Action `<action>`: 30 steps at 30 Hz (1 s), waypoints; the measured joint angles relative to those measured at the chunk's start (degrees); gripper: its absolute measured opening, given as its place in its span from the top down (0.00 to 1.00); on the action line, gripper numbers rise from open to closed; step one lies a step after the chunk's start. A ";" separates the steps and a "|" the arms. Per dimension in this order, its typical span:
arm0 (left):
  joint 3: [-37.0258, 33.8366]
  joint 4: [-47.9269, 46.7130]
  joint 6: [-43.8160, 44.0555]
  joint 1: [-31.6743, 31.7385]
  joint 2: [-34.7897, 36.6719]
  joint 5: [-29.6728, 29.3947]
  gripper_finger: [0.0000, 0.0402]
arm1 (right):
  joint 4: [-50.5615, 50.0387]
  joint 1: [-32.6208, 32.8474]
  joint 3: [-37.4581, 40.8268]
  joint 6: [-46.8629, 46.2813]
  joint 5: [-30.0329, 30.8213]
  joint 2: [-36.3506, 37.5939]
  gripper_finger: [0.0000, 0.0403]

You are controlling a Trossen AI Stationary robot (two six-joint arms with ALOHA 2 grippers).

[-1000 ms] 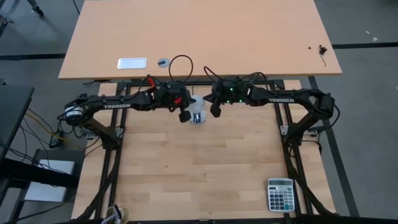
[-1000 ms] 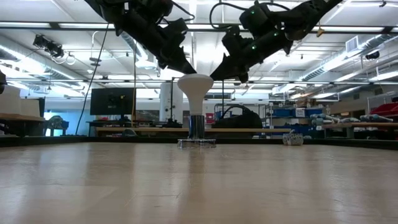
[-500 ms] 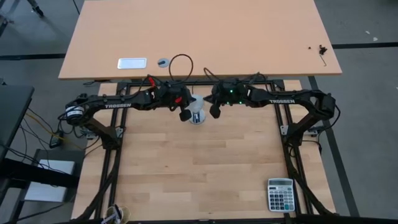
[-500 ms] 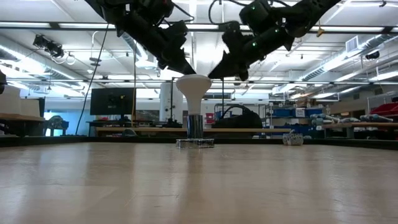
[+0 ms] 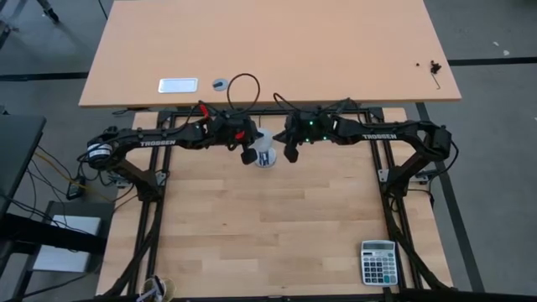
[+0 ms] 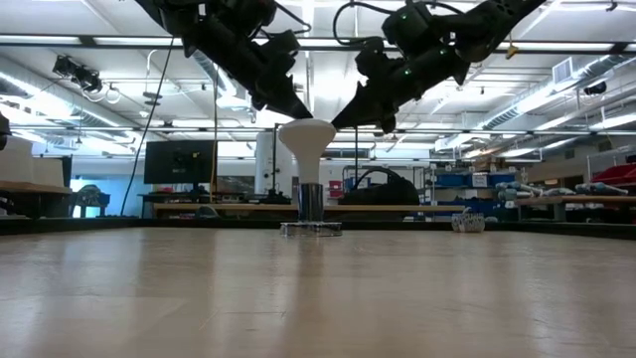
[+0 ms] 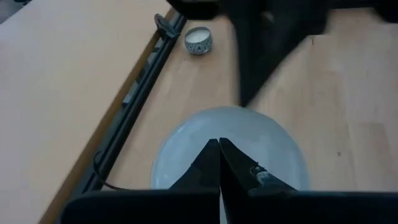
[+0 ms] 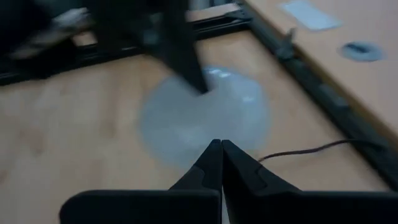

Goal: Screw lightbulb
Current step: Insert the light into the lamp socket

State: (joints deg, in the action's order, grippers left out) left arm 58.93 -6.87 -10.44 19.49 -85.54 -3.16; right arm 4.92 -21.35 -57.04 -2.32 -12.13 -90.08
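The white lightbulb (image 6: 307, 135) stands upright with its narrow neck in the socket (image 6: 311, 202), which sits on a flat base (image 6: 311, 228) near the table's far edge. From above, the bulb (image 5: 265, 156) shows between the two arms. My left gripper (image 6: 299, 111) is shut at the left of the head. My right gripper (image 6: 340, 121) is shut at the right of the head. The head shows in the middle of both wrist views (image 7: 230, 143) (image 8: 205, 118). My left gripper's shut fingertips (image 6: 301, 113) rest at the top middle of the bulb's wide head (image 6: 291, 127), slanting down from the table's left. The bulb stays upright in the socket. My right gripper's shut fingertips (image 6: 338, 122) lie against the right rim of the head (image 6: 331, 127), slanting down from the table's right.
A calculator (image 5: 378, 262) lies at the near right corner. Beyond the frame rail (image 5: 210, 110) stands a second table with a white plate (image 5: 178, 85), a small round puck (image 5: 220, 84) and a small dark part (image 5: 434, 67). A black cord (image 5: 243, 82) loops behind the socket.
My right gripper has crept toward the table's near side against the bulb's head. The bulb with its socket has shifted a little toward the left and stays upright. Both grippers have stayed shut.
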 joint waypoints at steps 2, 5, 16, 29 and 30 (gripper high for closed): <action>0.03 0.35 0.00 0.00 -0.09 0.32 1.00 | -1.05 0.41 -0.02 -0.40 -2.15 0.04 0.97; 0.04 0.44 0.00 -0.04 -0.13 0.25 1.00 | -2.40 0.80 0.15 -0.46 -3.35 0.11 0.97; 0.03 0.52 -0.11 0.00 -0.11 0.24 1.00 | 1.18 -1.53 0.02 0.69 6.57 0.36 0.98; -0.01 0.47 -0.07 0.04 -0.07 0.09 1.00 | 0.55 0.76 0.04 -0.58 -2.89 -0.49 0.98; 0.03 0.62 -0.07 0.02 -0.11 0.19 1.00 | 0.31 1.17 0.05 -0.72 -3.97 -0.49 0.98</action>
State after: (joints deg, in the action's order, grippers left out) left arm 58.96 -6.25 -10.50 19.51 -85.65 -2.97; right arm 5.22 -20.18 -56.98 -3.04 -16.10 -90.56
